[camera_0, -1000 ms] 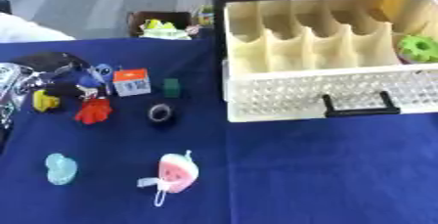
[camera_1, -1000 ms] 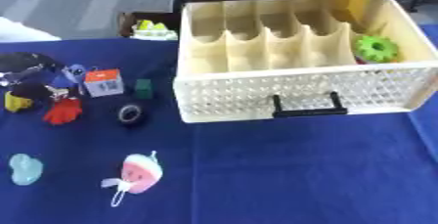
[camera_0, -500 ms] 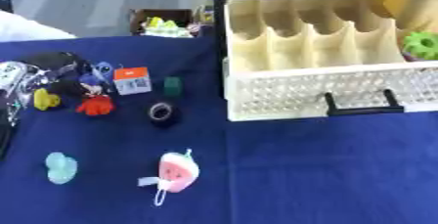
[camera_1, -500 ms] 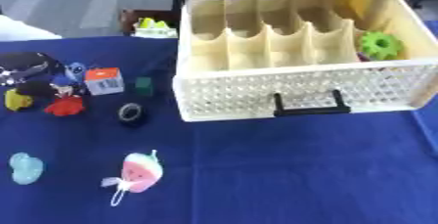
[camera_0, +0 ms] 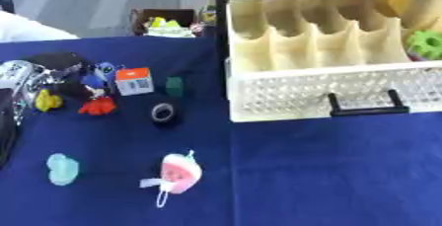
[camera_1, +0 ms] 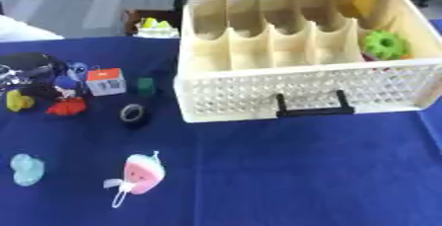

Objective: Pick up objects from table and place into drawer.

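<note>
My left hand (camera_0: 19, 74) shows at the left edge of the counter (camera_1: 302, 170), silver and black, in among the small things there. I cannot tell whether it is open or closed, nor whether it touches any of them. My right hand is out of both views.

The drawer (camera_1: 302, 92) stands pulled out at the far right of the counter. It is cream, with a perforated front wall, a black handle (camera_1: 309, 107) and upright dividers that split it into narrow compartments. A green gear (camera_1: 384, 44) lies in the rightmost compartment. I can see a red piece under the gear.

Things on the counter, all left of the drawer and apart from it:
- A yellow piece (camera_0: 47, 101) and a red piece (camera_0: 96, 106) lie near each other, just below my hand.
- A blue piece (camera_0: 93, 79) sits above the red one, just left of a white box (camera_0: 134, 81) with an orange top.
- A small green block (camera_0: 175, 86) stands right of the box, nearest the drawer.
- A black tape roll (camera_0: 162, 113) lies flat, just in front of the block.
- A teal piece (camera_0: 62, 169) lies alone near the front left.
- A pink watermelon toy (camera_0: 180, 172) with a pale loop lies to the right of the teal piece, well apart from the rest.
</note>
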Controlling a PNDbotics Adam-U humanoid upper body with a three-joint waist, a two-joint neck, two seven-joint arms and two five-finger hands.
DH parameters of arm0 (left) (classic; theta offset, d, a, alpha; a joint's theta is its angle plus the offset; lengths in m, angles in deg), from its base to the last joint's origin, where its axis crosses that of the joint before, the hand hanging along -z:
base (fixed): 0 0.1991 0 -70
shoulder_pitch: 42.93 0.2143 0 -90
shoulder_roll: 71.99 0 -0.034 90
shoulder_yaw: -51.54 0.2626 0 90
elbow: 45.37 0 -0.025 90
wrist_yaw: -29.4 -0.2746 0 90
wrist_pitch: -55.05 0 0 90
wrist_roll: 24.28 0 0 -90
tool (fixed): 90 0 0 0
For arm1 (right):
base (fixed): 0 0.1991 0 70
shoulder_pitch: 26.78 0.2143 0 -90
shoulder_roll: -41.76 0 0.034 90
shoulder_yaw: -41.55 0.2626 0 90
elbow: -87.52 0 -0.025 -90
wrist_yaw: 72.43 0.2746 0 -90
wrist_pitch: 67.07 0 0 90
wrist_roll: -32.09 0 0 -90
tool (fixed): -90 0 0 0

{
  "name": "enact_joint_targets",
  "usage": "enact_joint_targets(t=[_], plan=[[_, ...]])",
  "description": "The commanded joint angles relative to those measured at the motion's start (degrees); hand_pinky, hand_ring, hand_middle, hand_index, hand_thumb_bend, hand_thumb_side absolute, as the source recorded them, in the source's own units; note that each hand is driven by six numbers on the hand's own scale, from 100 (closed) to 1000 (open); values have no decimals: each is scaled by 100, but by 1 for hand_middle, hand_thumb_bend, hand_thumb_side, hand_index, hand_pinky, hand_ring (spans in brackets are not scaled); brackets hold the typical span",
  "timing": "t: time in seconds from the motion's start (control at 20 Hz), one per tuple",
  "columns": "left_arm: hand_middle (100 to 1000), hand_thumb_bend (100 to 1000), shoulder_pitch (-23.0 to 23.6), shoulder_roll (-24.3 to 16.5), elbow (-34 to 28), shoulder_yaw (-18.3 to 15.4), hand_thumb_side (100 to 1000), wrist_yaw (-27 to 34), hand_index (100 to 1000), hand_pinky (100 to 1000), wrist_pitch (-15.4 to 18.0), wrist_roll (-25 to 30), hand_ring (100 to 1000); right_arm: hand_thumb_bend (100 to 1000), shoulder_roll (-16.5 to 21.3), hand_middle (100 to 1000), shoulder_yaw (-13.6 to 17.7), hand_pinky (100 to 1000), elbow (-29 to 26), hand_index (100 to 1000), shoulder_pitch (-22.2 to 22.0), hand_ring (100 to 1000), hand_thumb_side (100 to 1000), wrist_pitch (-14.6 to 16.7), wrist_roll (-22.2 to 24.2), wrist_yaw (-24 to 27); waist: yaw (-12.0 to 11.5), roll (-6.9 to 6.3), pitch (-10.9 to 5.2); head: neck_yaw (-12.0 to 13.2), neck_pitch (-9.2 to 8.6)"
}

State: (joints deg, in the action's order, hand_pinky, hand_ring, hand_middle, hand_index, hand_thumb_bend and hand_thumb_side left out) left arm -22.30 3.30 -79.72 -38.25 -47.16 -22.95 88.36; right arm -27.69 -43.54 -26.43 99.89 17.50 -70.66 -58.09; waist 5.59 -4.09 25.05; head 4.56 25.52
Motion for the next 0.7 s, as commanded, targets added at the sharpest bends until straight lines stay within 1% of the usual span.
enact_joint_targets(t=[0.05, 0.2, 0.3, 0.45, 0.7], plan=[[810, 419, -119, -128, -44, -27, 856, -151, 959, 748, -34, 41, 820, 100, 92, 354, 86, 586, -65, 703, 32, 463, 1000, 19, 29, 64, 5, 24, -108, 23, -98], [831, 433, -123, -121, -32, -39, 877, -204, 975, 751, 1, 102, 826, 100, 83, 352, 93, 587, -65, 702, 15, 462, 1000, 12, 46, 78, 9, 26, -98, 26, -106], [838, 412, -129, -119, -22, -59, 851, -199, 984, 750, 4, 131, 831, 100, 82, 351, 95, 588, -65, 702, -4, 461, 1000, -2, 70, 80, 7, 28, -94, 25, -97], [817, 349, -153, -117, -10, -100, 784, -92, 967, 736, -12, 166, 819, 100, 72, 350, 100, 591, -65, 701, -31, 460, 1000, -16, 115, 88, -3, 29, -90, 29, -85], [773, 330, -140, -132, 14, -118, 762, 28, 929, 704, -102, 200, 798, 100, 44, 352, 116, 595, -65, 701, -43, 462, 1000, 11, 136, 122, 15, 17, -69, 38, -122]])
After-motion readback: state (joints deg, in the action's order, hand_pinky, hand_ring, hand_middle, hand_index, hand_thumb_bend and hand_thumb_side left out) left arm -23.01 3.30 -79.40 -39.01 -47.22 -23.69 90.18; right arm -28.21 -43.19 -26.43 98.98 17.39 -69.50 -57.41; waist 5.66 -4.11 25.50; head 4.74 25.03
